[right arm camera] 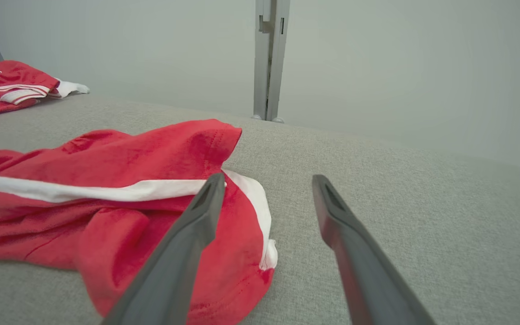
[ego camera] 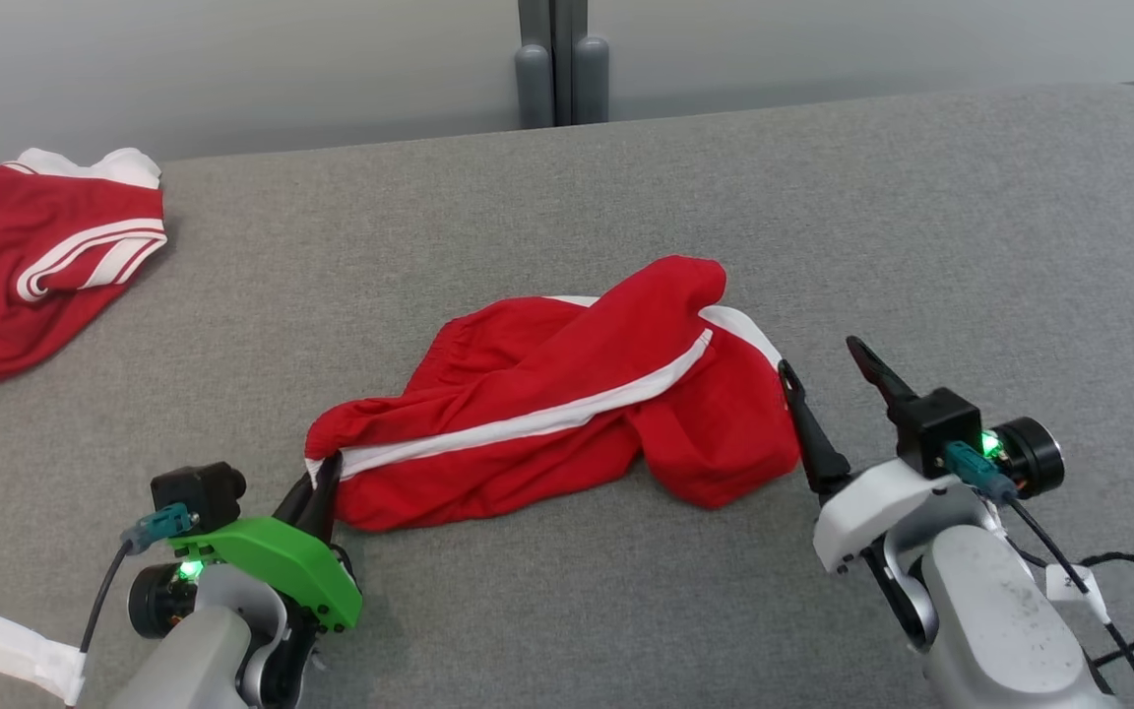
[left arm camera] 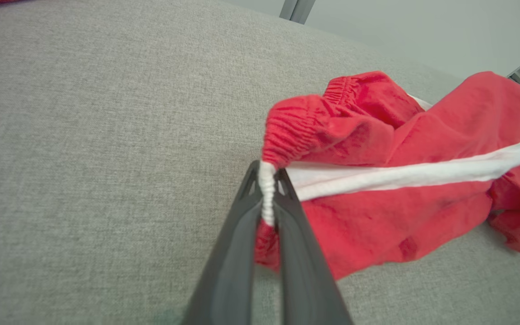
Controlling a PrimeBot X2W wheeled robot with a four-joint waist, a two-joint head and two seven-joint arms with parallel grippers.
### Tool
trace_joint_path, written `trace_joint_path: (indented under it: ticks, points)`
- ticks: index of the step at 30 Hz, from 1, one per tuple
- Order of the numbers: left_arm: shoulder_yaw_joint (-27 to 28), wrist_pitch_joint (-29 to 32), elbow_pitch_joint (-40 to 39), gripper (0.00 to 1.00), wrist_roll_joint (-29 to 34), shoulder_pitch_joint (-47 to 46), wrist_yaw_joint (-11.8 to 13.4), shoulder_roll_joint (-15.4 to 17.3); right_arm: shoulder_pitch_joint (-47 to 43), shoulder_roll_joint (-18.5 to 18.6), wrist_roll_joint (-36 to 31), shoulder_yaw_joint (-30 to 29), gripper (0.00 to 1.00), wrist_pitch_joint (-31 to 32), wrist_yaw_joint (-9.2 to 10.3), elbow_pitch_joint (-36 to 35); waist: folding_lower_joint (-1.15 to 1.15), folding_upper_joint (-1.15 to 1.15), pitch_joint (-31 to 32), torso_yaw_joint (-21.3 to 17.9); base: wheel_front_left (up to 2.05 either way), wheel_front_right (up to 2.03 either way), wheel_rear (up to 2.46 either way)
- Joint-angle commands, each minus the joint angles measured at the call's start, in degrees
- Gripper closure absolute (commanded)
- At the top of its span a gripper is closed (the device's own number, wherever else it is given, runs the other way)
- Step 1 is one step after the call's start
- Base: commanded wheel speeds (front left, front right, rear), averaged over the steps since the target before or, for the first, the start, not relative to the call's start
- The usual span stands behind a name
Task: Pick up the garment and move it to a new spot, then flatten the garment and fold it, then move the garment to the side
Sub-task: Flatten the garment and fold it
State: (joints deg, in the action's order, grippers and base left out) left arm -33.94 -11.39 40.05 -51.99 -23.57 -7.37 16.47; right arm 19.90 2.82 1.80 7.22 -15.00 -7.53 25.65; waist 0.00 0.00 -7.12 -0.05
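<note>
soft, even light comes from overhead, bright and free of glare. the head view is sharp throughout; the garment casts just a thin, pale shadow along its near edge on the grey surface. both wrist views curve that surface's far edge (wide-angle lenses). the left gripper blurs toward the bottom of its own view, and the right gripper is likewise soft close to the lens, with the cloth beside it slightly smeared.

Red shorts, white side stripe; grey surface
</note>
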Motion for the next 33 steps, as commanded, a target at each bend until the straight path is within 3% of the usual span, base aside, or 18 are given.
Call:
trace_joint_path:
  ticks: [1, 6, 19, 26, 33]
  points:
    - [-0.06, -0.79, 0.72, 1.0, -0.22, -1.22, -0.18, -0.32, 2.18, 0.15, -1.02, 1.01, 0.0, -0.22, 0.08, 2.46, 0.0, 0.0, -0.3, 0.68, 0.0, 0.0, 0.0]
    - [-0.14, -2.03, 2.14, 1.0, -0.22, -2.34, -0.19, -1.59, 8.45, 0.9, -2.03, 4.15, 0.0, 0.24, 0.08, 10.33, 0.0, 0.0, -1.35, 2.11, 0.0, 0.0, 0.0]
    - [-1.32, -3.68, 2.49, 1.0, -0.26, -4.22, -0.19, -4.02, 22.44, 0.86, 3.56, 14.64, 0.0, 1.51, 0.08, 29.18, 0.0, 0.0, -5.22, 5.25, 0.0, 0.0, 0.0]
    - [-1.89, -3.8, 2.29, 1.0, -0.37, -4.82, -0.19, -4.33, 26.07, 0.44, 9.42, 19.58, 0.0, 1.6, 0.08, 34.5, 0.0, 0.0, -6.02, 5.86, 0.0, 0.0, 0.0]
    - [-1.72, -3.82, 1.69, 1.0, 0.09, -5.3, -0.18, -4.24, 27.64, 0.2, 16.13, 25.59, 0.0, 1.98, 0.08, 35.22, 0.0, 0.0, -6.28, 5.69, 0.0, 0.0, 0.0]
